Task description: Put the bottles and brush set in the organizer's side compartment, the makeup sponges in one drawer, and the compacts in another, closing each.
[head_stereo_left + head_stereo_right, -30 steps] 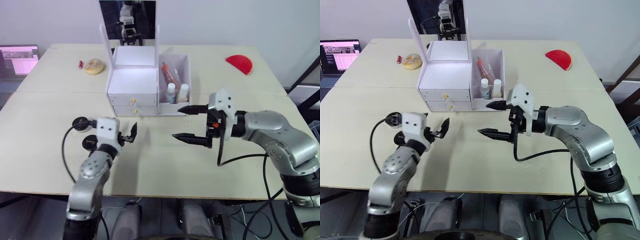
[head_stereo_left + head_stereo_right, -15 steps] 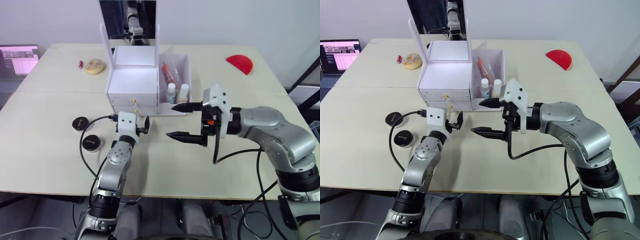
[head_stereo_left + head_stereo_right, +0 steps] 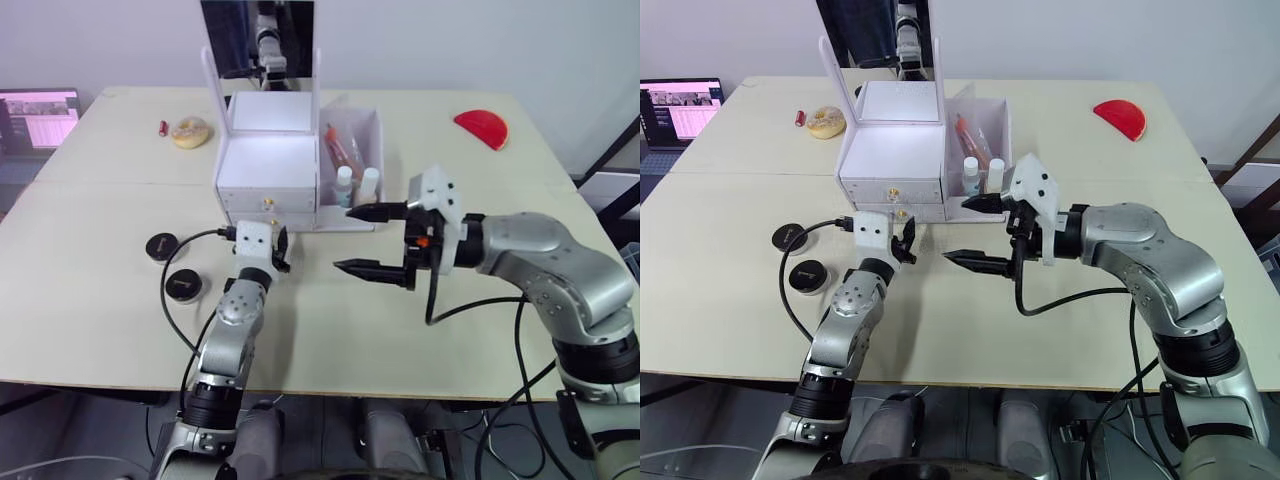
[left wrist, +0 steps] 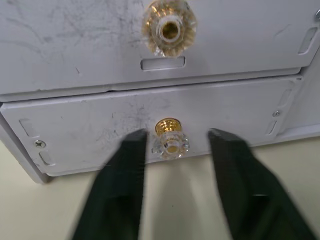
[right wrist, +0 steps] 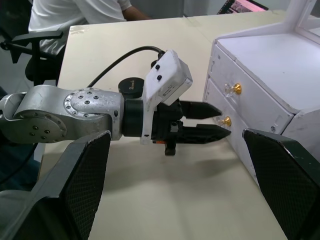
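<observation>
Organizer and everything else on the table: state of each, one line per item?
Top drawer: shut.
Bottom drawer: shut, knob between the open fingers, not gripped.
Left gripper: open, at the bottom drawer knob.
Right gripper: open, empty, over the table.
Bottles: upright in the side compartment.
Compacts: closed, on the table left of the organizer.
Sponge: on the table, not put away.

White organizer (image 3: 890,160) drawers shut (bottles (image 3: 980,175) inside).

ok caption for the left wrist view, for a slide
Open left gripper straddling the lower drawer's knob, not yet closed on it.
</observation>
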`<state>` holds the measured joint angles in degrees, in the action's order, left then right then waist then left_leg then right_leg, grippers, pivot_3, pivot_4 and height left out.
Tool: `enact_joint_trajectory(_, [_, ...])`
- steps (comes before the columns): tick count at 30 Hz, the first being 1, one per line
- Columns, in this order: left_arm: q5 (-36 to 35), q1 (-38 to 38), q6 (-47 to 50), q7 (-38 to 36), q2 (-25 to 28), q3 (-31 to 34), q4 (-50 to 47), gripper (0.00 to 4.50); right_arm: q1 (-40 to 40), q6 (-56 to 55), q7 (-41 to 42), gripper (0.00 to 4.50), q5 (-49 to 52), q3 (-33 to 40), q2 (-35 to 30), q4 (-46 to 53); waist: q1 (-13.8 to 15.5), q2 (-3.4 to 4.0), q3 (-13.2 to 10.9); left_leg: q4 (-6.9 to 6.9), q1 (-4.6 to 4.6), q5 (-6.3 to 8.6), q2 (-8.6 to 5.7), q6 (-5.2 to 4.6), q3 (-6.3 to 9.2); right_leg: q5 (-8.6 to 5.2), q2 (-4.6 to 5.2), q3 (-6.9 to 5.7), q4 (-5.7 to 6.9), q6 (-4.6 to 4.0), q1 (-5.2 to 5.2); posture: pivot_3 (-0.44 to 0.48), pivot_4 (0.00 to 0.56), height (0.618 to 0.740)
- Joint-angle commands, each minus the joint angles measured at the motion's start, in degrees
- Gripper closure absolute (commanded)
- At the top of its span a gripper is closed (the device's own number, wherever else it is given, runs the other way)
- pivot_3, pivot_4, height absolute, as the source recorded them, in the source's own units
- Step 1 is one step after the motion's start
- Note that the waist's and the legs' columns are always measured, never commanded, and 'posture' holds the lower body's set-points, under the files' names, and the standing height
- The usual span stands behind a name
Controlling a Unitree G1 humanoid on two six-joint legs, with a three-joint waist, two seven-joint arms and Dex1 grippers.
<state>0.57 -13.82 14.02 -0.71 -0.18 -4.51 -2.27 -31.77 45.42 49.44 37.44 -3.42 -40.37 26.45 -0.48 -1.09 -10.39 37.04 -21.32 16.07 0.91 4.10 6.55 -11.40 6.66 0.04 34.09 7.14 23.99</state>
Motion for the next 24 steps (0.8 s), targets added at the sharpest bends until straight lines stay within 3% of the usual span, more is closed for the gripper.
enact_joint_trajectory(1, [-0.10, -0.91, -1.73, -0.08, -0.33, 0.28, -0.91, 4.21, -0.36, -0.10, -0.32, 0.00, 1.33, 2.35, -0.31, 1.92, 0.00, 0.00, 0.00, 0.00, 0.00, 0.00, 0.00, 0.00, 0.00, 0.00, 0.00, 0.00, 0.00, 0.00, 0.00, 0.000, 0.150, 0.739])
enact_joint_trajectory(14, [0.48, 2.11, -0.58, -1.36, 0.26, -0.82, -4.41, 4.21, -1.81, -1.40, 0.29, 0.00, 4.96, 6.42, 0.66, -0.50, -0.10, 0.00, 0.00, 0.00, 0.00, 0.00, 0.00, 0.00, 0.00, -0.01, 0.00, 0.00, -0.01, -0.02, 0.00, 0.000, 0.150, 0.739])
enact_joint_trajectory(24, [0.70, 17.15, 1.41, -7.74, 7.12, -5.12, -20.31, 4.21, -4.11, -3.08, 1.74, 0.00, 4.91, 6.18, 1.37, -3.73, -0.06, 0.03, 0.00, -0.04, -0.02, 0.00, 0.00, 0.00, 0.00, -0.12, 0.00, 0.00, 0.00, -0.16, 0.04, 0.000, 0.150, 0.739])
